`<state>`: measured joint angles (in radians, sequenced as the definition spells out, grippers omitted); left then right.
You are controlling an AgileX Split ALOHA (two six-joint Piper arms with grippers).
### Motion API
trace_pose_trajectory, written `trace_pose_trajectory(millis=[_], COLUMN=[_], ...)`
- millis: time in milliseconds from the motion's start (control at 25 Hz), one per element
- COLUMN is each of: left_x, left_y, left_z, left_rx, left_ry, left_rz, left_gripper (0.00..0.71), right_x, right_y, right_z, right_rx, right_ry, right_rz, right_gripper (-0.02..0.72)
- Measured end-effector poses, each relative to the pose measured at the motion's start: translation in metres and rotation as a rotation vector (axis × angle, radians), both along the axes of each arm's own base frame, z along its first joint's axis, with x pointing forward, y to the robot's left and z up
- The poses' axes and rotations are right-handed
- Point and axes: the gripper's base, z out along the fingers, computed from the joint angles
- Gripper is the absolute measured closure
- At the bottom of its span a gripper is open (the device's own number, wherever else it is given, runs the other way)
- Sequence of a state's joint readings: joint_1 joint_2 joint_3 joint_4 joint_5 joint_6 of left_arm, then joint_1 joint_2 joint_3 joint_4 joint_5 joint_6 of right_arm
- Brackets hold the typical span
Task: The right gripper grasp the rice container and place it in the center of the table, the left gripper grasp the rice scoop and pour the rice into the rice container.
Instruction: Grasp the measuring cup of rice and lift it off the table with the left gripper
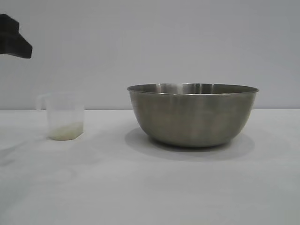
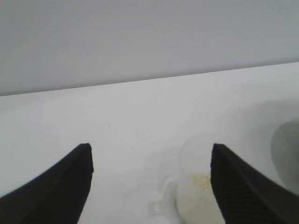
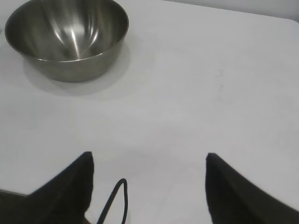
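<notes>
My left hand (image 2: 149, 186) hangs spread over the rice scoop (image 1: 65, 117); it looks light, thin and tippy, so I'd pinch its handle.

Matte black tapered fingers (image 2: 56, 191) with faint textured pads, and a thin black cable (image 3: 114, 200) looping nearby

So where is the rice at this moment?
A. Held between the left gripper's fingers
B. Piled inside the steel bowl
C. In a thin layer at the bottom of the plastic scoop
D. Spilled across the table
C. The rice sits as a pale layer in the bottom of the rice scoop, which stands upright on the table; the rice container shows only bare steel inside.
</notes>
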<state>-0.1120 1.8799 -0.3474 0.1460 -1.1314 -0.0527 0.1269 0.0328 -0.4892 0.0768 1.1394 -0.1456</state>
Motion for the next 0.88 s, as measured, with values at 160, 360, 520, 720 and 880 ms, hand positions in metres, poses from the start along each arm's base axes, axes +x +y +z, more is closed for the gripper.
trace_pose_trajectory(millis=[160, 360, 520, 720, 880], left_x=[-0.002, 0.008, 0.019, 0.033, 0.043], left_y=[0.0, 0.001, 0.0, -0.002, -0.004], left_z=[-0.015, -0.019, -0.023, -0.03, -0.033], left_rx=[0.018, 0.029, 0.05, 0.06, 0.068], left_ry=[0.052, 0.043, 0.028, 0.016, 0.002], left_rz=[-0.002, 0.013, 0.005, -0.003, -0.007], left_gripper=[0.238, 0.238, 0.291, 0.291, 0.291], right_x=[0.0, 0.0, 0.0, 0.0, 0.0], right_y=[0.0, 0.0, 0.0, 0.0, 0.0], right_z=[0.0, 0.0, 0.0, 0.0, 0.0], right_rx=[0.0, 0.0, 0.0, 0.0, 0.0], right_ry=[0.0, 0.0, 0.0, 0.0, 0.0], right_rz=[0.0, 0.0, 0.0, 0.0, 0.0], right_gripper=[0.267, 0.267, 0.267, 0.267, 0.267])
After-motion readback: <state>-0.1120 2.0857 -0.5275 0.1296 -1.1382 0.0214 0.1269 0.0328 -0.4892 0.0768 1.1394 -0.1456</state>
